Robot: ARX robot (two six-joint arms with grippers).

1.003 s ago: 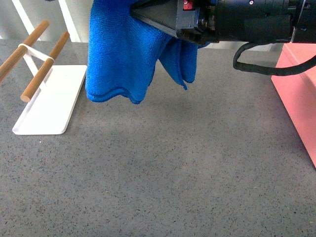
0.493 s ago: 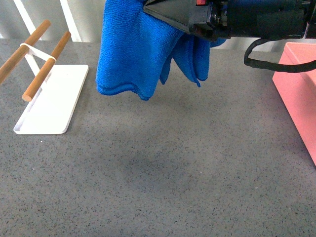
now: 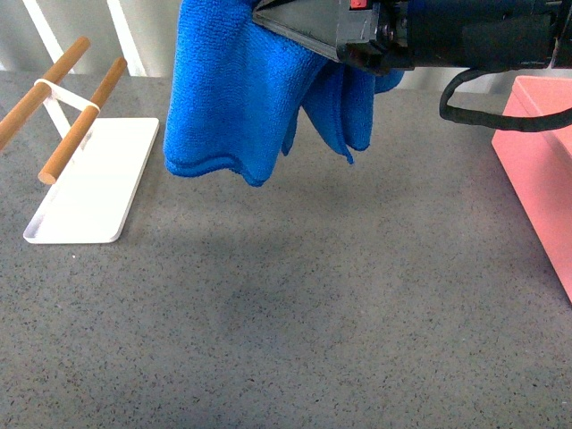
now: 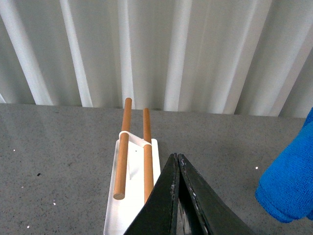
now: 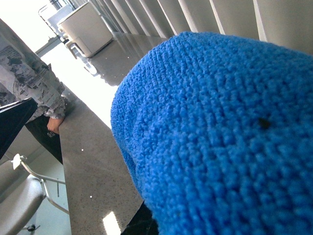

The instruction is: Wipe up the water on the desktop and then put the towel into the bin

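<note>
The bright blue towel [image 3: 237, 89] hangs in folds from my right gripper [image 3: 273, 18], which is shut on it high above the back of the speckled dark-grey desktop [image 3: 313, 313]. The towel's lower edge hangs free of the surface. The salmon-pink bin [image 3: 541, 152] stands at the right edge, apart from the towel. In the right wrist view the towel [image 5: 220, 137] fills most of the picture and hides the jaws. My left gripper [image 4: 177, 157] is shut and empty above the desktop [image 4: 58, 147]; the towel [image 4: 288, 191] shows at that view's edge.
A flat white tray [image 3: 89, 179] with two wooden rods [image 3: 80, 121] lies at the back left; it also shows in the left wrist view [image 4: 115, 215]. A pleated white curtain [image 4: 195, 49] runs behind the desk. A person's sleeve and hand [image 5: 34, 83] and a chair [image 5: 19, 200] stand beyond the desk edge.
My right gripper has carried the towel a little to the right and up, then swung slightly back left. The tray and bin have not moved.
</note>
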